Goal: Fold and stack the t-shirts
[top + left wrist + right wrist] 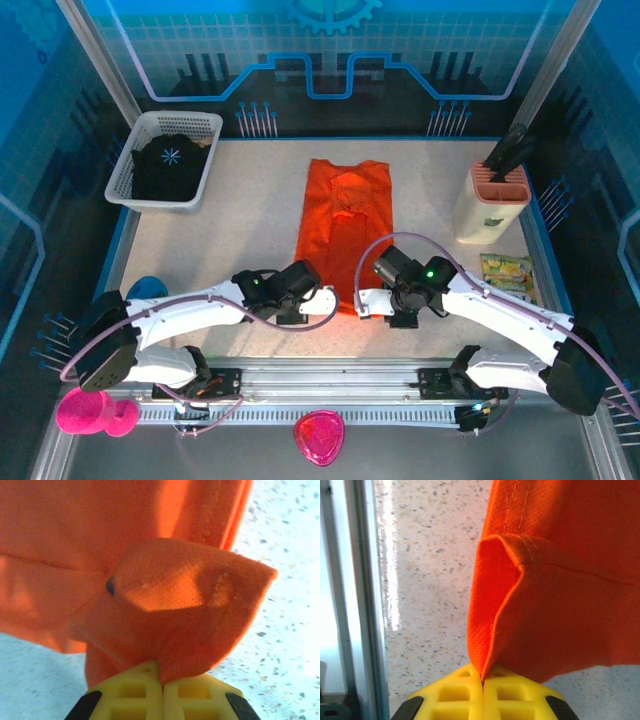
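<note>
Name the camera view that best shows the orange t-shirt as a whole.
Top external: the orange t-shirt lies there in nearly full outline, a long strip. Left wrist gives a close-up of a bunched corner pinched by the left gripper; right wrist, a hemmed edge pinched by the right gripper.

Left end effector [162, 682], right end effector [482, 680]: clamped.
</note>
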Available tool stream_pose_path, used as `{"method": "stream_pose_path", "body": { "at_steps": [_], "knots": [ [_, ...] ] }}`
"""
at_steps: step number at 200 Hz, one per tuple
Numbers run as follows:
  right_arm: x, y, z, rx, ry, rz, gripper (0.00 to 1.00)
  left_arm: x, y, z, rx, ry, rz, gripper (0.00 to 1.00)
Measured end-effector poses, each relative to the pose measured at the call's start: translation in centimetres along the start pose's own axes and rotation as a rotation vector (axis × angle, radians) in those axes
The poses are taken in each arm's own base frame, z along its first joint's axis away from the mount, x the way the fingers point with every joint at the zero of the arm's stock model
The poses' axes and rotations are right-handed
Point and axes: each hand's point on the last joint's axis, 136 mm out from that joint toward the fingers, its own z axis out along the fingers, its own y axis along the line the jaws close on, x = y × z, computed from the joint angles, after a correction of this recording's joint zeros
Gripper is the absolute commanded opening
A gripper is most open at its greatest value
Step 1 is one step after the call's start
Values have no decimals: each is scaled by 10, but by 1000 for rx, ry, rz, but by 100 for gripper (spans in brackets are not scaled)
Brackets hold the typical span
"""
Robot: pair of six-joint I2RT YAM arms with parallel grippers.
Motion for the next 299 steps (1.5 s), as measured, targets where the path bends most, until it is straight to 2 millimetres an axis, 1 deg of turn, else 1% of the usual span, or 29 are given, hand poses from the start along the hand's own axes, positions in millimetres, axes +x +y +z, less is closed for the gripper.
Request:
{"method": "stream_pose_path", "body": {
  "at_steps": [25,41,60,86,107,144,186,213,252,260,269,278,289,299],
  "knots": [
    [1,-19,-5,74,28,17,0,-15,34,-15,-82,-33,-68,0],
    [-3,-42,-12,144,34,40,0,-18,56,-21,-140,-46,-100,0],
    [-7,-72,-21,227,30,80,0,-16,77,-25,-194,-51,-135,0],
    [-5,-107,-28,311,34,134,0,-14,108,-22,-246,-47,-176,0],
    [1,-132,-26,354,47,167,0,-13,130,-11,-271,-37,-193,0],
    [12,-171,-9,398,77,212,0,-8,160,14,-279,-9,-205,0],
    [16,-210,5,453,81,243,0,-2,197,41,-291,26,-221,0],
    [18,-227,21,468,87,260,0,6,208,60,-291,47,-237,0],
    [26,-241,50,475,114,295,0,15,210,92,-279,64,-248,0],
    [28,-243,54,478,120,306,0,16,210,97,-280,64,-248,4],
    [31,-246,58,480,129,319,0,16,211,103,-282,64,-244,10],
    [33,-248,63,484,134,336,3,17,211,109,-283,65,-235,20],
    [36,-253,66,494,140,355,11,18,214,114,-292,67,-233,25],
    [38,-258,70,508,141,379,19,18,217,117,-303,66,-237,40]
  ]
}}
